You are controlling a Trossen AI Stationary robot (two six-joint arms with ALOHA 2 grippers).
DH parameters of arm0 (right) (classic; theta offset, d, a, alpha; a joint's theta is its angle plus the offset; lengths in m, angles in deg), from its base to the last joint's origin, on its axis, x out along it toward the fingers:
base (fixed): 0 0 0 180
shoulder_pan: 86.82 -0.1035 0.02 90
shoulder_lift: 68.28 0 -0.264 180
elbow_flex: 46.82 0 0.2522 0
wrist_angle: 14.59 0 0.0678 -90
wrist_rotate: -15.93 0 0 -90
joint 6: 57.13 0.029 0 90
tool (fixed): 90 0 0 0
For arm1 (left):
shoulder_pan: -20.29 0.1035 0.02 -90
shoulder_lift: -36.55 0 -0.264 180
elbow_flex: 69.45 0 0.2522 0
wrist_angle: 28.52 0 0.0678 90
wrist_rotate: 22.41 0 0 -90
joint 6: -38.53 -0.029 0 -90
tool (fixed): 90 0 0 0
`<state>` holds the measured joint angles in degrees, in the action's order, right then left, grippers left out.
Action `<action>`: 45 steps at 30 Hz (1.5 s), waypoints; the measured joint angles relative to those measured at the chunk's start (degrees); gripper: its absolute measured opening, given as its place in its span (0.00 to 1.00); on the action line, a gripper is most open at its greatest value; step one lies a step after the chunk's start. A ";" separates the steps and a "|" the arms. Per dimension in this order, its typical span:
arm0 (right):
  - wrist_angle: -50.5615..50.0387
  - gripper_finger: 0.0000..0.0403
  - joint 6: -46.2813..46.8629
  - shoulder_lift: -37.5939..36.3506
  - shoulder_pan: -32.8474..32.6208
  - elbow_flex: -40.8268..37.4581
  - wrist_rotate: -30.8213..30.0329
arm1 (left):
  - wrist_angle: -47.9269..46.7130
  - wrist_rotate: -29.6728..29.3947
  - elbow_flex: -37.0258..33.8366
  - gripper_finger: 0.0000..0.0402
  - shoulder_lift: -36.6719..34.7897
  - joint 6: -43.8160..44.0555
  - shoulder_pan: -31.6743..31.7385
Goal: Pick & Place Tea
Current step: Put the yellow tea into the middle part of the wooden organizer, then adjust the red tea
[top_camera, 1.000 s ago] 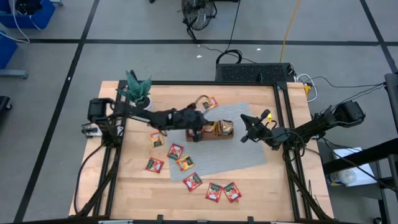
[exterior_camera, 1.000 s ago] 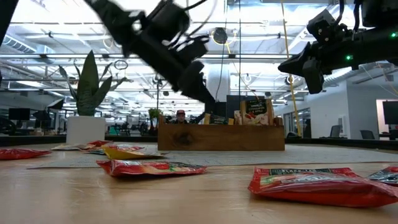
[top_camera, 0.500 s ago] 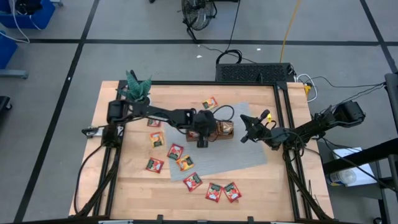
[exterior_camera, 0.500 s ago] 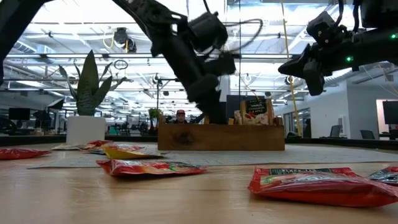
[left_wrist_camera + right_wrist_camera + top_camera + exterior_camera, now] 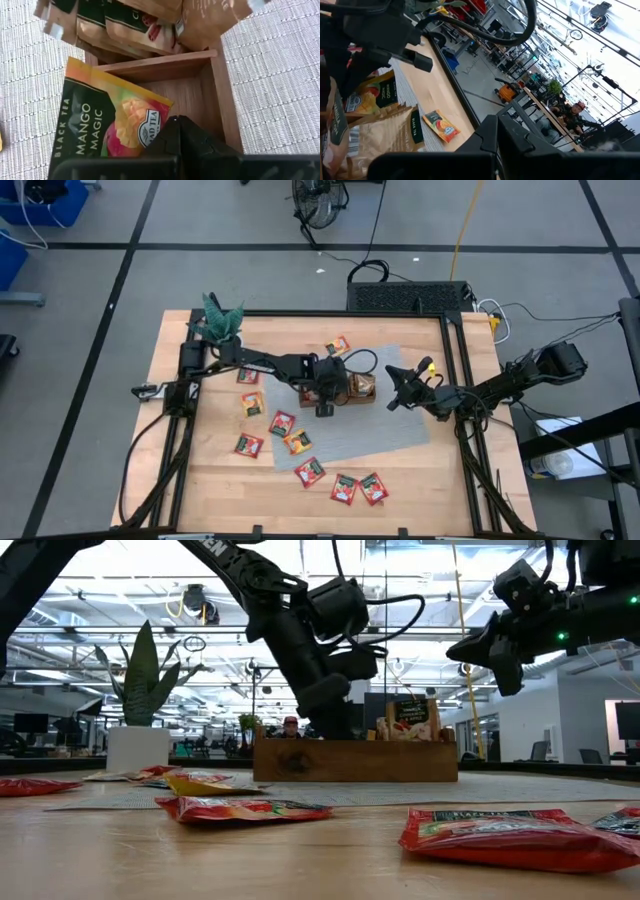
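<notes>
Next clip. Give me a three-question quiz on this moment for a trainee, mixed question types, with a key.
1. True or false: the left pincer is shut above the wooden tray.
2. Which sachet leans in the tray compartment below the left pincer? A) the mango black tea sachet B) a pale grey sachet C) none
3. Fill in: the right pincer hangs shut over the ____ mat, clear of the tray.

Key: 1 true; 2 A; 3 grey. The left wrist view shows the dark fingers closed together, with the orange and green sachet tilted against the compartment wall. Whether the pincer touches that sachet cannot be told.
</notes>
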<state>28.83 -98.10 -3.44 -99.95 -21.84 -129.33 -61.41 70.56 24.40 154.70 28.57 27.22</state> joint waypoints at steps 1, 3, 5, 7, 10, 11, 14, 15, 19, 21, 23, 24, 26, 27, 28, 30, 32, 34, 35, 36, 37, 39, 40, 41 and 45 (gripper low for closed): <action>-0.04 0.00 0.00 0.00 0.00 0.00 -0.02 | -0.18 0.02 0.00 0.00 0.00 -0.06 0.15; -0.04 0.00 0.00 0.00 0.00 0.00 -0.02 | -0.64 0.03 0.00 0.00 -0.02 0.01 0.45; -0.06 0.00 0.00 0.00 0.00 0.00 -0.02 | -1.00 -0.02 -0.01 0.00 -0.02 0.19 0.91; -0.04 0.00 -0.04 0.00 0.00 0.00 -0.02 | -1.17 -0.03 -0.02 0.00 -0.02 0.25 1.41; -0.04 0.00 -0.07 0.00 0.00 0.00 -0.02 | -1.96 -0.01 -0.02 0.00 -0.02 0.68 2.14; -0.02 0.00 -0.07 0.00 0.00 0.00 -0.02 | -2.41 0.04 -0.02 0.00 -0.02 1.22 2.39; -0.02 0.00 -0.14 0.00 0.00 0.00 -0.02 | -4.00 0.54 -0.02 0.00 -0.04 2.18 3.29; -0.03 0.00 -0.15 0.00 0.00 0.00 -0.02 | -4.36 0.55 -0.02 0.00 -0.07 2.65 3.55; -0.04 0.00 -0.15 0.00 0.00 0.00 -0.02 | -4.12 -2.78 -0.02 0.00 -0.07 2.61 3.82; -0.04 0.00 -0.15 0.00 0.00 0.00 -0.02 | -3.48 -6.55 -0.07 0.00 -0.07 2.52 3.40; -0.04 0.00 -0.15 0.00 0.00 0.00 -0.02 | -2.79 -10.06 -0.07 0.00 -0.04 1.97 2.86; -0.03 0.00 -0.15 0.00 0.00 0.00 -0.02 | -2.67 -11.31 -0.07 0.01 -0.04 1.53 2.54; -0.06 0.00 -0.17 0.00 0.00 0.00 -0.02 | -2.32 -12.55 -0.07 0.01 -0.04 0.79 1.89; -0.04 0.00 -0.17 0.00 0.00 0.00 -0.02 | -2.06 -12.58 -0.07 0.00 -0.04 0.64 1.55; -0.04 0.00 -0.17 0.00 0.00 0.00 -0.02 | -1.81 -12.58 -0.07 0.00 -0.04 0.66 1.27; -0.04 0.00 -0.17 0.00 0.00 0.00 -0.03 | -1.40 -12.88 -0.07 0.00 -0.04 0.84 0.63; -0.06 0.00 -0.17 0.00 0.00 0.00 -0.04 | -1.06 -14.29 -0.09 0.01 -0.35 0.65 -0.08; -0.04 0.00 -0.13 0.00 0.00 0.00 -0.04 | -0.59 -16.33 -0.13 0.02 -1.02 -0.39 -0.94; -0.05 0.00 -0.09 0.00 0.00 0.00 -0.04 | -0.60 -17.49 -0.13 0.03 -1.79 -1.14 -1.39; -0.09 0.00 -0.09 0.00 0.00 0.00 -0.04 | -1.29 -18.72 -0.13 0.03 -2.58 -1.68 -1.91; -0.04 0.00 -0.09 0.00 0.01 0.00 -0.04 | -1.75 -20.27 -0.13 0.02 -3.49 -1.92 -2.38; -0.13 0.00 -0.04 0.00 0.02 0.00 -0.04 | -4.01 -23.16 -0.13 0.01 -6.24 -1.57 -3.24; -0.09 0.00 -0.04 -0.02 0.02 0.00 -0.04 | -5.78 -23.97 -0.13 0.01 -7.76 -1.10 -3.54; -0.09 0.00 -0.04 -0.02 0.02 0.00 -0.06 | -7.35 -24.00 -0.12 0.01 -9.39 -0.65 -3.66; -0.07 0.00 -0.12 -0.02 0.02 0.00 -0.03 | -16.82 -22.40 -0.07 0.01 -13.99 2.10 -3.32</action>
<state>28.76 -98.22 -3.47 -99.92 -21.84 -129.36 -78.23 48.16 24.34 140.71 30.67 23.89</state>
